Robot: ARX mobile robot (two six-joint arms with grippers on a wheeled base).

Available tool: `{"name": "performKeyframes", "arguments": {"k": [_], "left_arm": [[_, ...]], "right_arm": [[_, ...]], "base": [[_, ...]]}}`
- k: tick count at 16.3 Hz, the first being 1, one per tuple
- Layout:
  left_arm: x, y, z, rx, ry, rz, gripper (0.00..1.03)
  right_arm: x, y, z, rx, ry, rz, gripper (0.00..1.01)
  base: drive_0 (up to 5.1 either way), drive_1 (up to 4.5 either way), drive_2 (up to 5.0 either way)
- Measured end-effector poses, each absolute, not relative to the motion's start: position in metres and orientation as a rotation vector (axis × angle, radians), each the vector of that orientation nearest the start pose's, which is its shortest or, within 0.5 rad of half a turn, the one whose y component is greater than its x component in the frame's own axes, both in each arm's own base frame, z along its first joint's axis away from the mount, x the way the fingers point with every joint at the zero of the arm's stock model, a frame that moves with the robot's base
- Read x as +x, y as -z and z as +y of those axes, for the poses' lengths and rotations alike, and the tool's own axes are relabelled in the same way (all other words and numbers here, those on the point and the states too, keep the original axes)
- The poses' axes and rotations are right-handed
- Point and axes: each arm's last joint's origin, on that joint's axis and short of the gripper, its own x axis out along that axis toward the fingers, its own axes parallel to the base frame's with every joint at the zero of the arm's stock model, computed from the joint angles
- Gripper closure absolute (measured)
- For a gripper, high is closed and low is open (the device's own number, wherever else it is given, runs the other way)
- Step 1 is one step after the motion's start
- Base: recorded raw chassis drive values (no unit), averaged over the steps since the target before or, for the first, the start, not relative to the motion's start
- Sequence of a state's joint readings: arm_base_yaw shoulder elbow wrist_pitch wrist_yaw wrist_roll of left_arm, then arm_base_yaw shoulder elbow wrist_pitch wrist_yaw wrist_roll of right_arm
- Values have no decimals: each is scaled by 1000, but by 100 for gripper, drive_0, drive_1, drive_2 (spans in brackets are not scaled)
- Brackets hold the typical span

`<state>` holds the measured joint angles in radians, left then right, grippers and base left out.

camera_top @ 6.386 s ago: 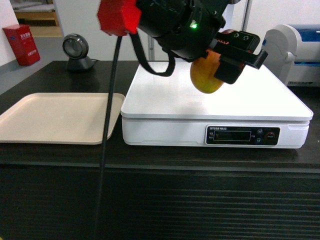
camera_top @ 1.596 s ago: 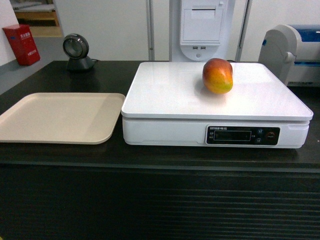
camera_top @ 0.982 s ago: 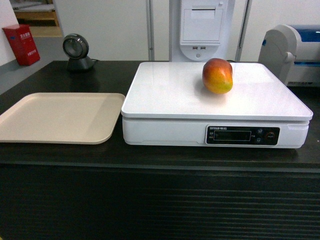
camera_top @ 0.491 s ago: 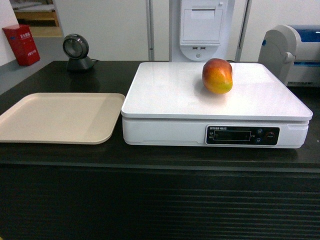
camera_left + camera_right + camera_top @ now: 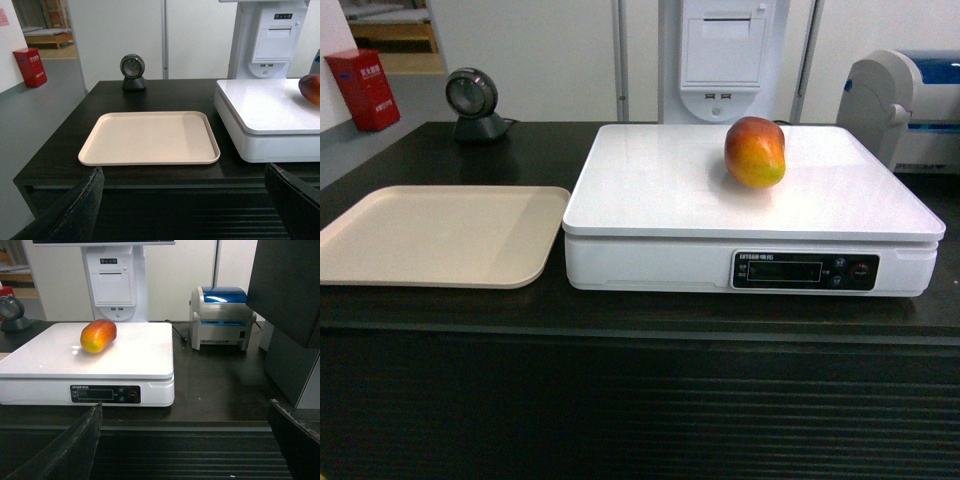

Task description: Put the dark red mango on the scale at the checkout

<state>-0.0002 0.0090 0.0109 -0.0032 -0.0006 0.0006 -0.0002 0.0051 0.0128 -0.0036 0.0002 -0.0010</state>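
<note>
- While both grippers, left (image 5: 182, 210) and right (image 5: 185, 447), gape wide, the dark red mango (image 5: 755, 151) rests alone on the scale (image 5: 660, 190).
- A beige tray (image 5: 435, 235) lies at the scale's nine o'clock on the checkout (image 5: 620, 400).

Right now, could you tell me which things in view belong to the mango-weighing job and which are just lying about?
Part of the job:
- mango, resting on the scale
- scale
- checkout counter

Just lying about:
- beige tray, left of the scale
- round scanner
- label printer
- receipt printer
- red box
</note>
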Motion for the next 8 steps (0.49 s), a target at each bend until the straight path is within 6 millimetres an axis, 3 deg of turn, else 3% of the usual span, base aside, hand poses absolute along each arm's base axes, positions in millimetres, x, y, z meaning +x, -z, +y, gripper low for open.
{"name": "performKeyframes", "arguments": {"k": [8], "left_arm": [[98, -166, 0, 1, 0, 1, 5]], "right_arm": [[97, -167, 0, -1, 0, -4, 3]], "base": [[0, 0, 0]]}}
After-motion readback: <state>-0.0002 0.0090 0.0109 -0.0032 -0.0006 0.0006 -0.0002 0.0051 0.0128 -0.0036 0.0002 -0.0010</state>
